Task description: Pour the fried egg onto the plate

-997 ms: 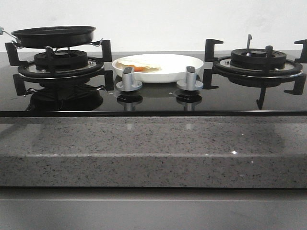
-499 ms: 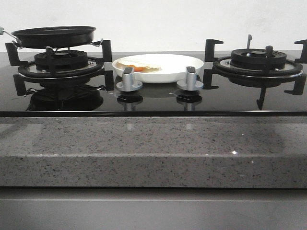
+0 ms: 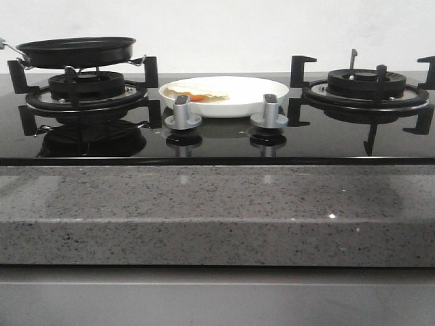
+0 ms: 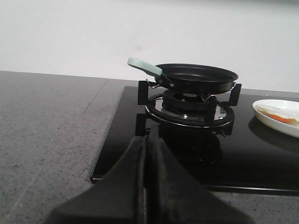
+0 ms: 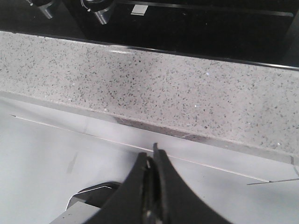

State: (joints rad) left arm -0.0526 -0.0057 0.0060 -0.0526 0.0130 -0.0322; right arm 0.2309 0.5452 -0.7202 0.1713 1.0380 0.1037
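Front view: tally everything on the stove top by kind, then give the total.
Burners: 2 (left, right)
Control knobs: 2 (left, right)
Frying pan: 1
Plate: 1
Fried egg: 1
Total: 7

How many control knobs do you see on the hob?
2. The left knob and the right knob stand side by side at the hob's front centre, just in front of the plate. None seem hidden.
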